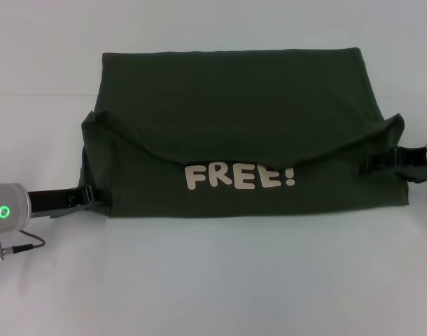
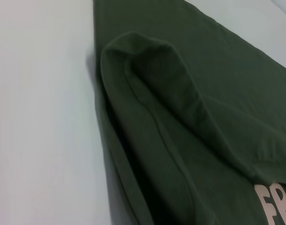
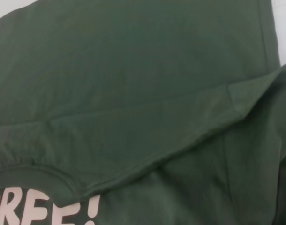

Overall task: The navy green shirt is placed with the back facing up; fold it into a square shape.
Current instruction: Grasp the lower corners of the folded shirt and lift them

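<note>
The navy green shirt [image 1: 234, 91] lies across the white table [image 1: 213, 280], partly folded. Its far layer is drawn toward me and sags in the middle over the cream letters "FREE!" [image 1: 238, 177]. My left gripper [image 1: 89, 195] is at the shirt's left edge and my right gripper [image 1: 379, 162] is at its right edge. Each is closed on the cloth and holds an end of the folded-over layer. The left wrist view shows a raised fold of the shirt [image 2: 180, 117]. The right wrist view shows the folded edge [image 3: 133, 70] above the letters [image 3: 40, 208].
Bare white table surrounds the shirt on all sides, with a wide strip in front of it. The left arm's wrist, with a green light [image 1: 3, 211] and a cable, sits at the left edge of the head view.
</note>
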